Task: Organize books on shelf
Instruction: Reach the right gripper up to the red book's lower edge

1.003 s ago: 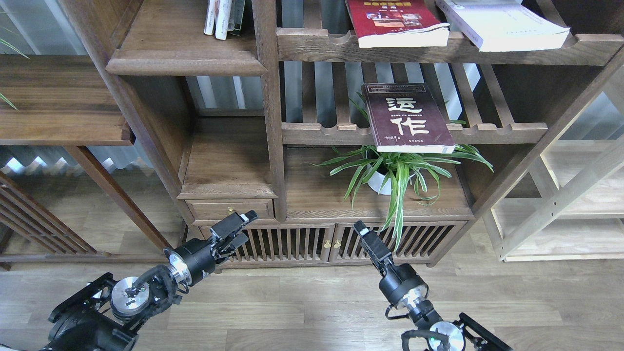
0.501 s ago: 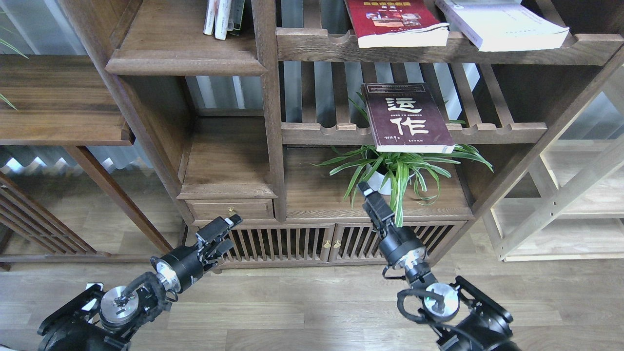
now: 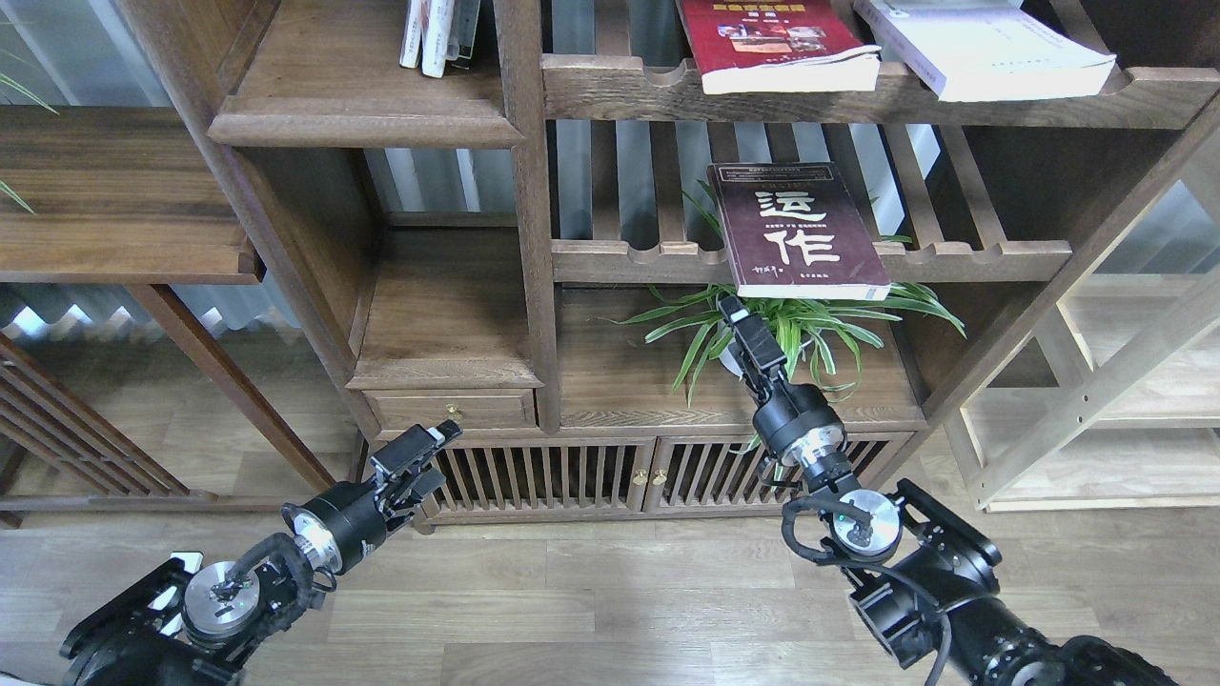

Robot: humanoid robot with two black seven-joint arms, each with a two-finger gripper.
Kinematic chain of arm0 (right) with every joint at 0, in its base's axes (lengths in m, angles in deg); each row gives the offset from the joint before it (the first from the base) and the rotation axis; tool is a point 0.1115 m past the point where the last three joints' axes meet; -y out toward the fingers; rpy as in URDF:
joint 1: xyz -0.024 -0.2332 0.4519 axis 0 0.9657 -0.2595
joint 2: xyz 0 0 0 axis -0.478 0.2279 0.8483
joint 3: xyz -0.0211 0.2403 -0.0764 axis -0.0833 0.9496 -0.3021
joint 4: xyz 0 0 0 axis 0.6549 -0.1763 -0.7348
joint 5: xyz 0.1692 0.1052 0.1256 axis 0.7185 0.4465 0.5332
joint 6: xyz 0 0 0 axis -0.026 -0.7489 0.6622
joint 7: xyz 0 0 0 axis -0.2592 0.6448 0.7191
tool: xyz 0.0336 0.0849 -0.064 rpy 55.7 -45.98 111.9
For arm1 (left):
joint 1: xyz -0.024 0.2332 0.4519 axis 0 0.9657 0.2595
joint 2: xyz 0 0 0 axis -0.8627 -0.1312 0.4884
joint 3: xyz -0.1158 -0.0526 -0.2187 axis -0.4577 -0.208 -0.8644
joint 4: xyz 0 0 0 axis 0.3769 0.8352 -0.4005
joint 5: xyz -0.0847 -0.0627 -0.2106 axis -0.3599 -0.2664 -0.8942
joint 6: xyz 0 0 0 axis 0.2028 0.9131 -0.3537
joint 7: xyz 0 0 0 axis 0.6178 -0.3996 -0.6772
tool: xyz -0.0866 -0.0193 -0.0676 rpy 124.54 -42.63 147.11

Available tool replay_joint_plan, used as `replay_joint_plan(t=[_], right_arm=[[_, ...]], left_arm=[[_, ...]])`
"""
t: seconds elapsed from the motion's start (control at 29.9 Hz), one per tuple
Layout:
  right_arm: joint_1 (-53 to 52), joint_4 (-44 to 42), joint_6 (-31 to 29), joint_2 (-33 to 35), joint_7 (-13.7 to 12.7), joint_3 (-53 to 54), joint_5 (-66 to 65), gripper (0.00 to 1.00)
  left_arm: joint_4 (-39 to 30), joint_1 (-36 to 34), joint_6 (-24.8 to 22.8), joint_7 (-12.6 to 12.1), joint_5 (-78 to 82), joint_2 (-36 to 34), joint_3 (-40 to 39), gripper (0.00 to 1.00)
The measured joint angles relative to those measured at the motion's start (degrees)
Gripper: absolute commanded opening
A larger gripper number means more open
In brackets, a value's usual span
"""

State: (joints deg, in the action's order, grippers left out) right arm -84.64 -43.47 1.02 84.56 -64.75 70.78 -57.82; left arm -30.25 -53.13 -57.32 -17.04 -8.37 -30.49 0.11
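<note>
Slatted rack's maroon book [image 3: 799,229] above right end effector [image 3: 736,312] (apart)

Even daylight thru rear slats, sharp focus, wide-angle bending at edges.

The bright red paperback with cover photos [image 3: 777,38] and the thick white book [image 3: 982,48] beside it are cut off by the top edge; the right tool's [image 3: 742,319] narrow dark fingers cannot be told apart.

Big white characters 运作 on dark maroon book [image 3: 801,232], just above and slightly right of right gripper [image 3: 738,314] jaws. Small print on same cover, red book [image 3: 774,40] title: too small to read.
</note>
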Motion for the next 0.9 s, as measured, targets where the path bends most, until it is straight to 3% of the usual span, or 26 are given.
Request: replay_joint_plan(t=[0.9], right_arm=[[-5.4,-4.06,0.0,0.0,0.0,4.5,0.0,1.0]], left_arm=[[-0.01,0.93,0.0,0.0,-0.05,-0.2,-0.37,1.0]])
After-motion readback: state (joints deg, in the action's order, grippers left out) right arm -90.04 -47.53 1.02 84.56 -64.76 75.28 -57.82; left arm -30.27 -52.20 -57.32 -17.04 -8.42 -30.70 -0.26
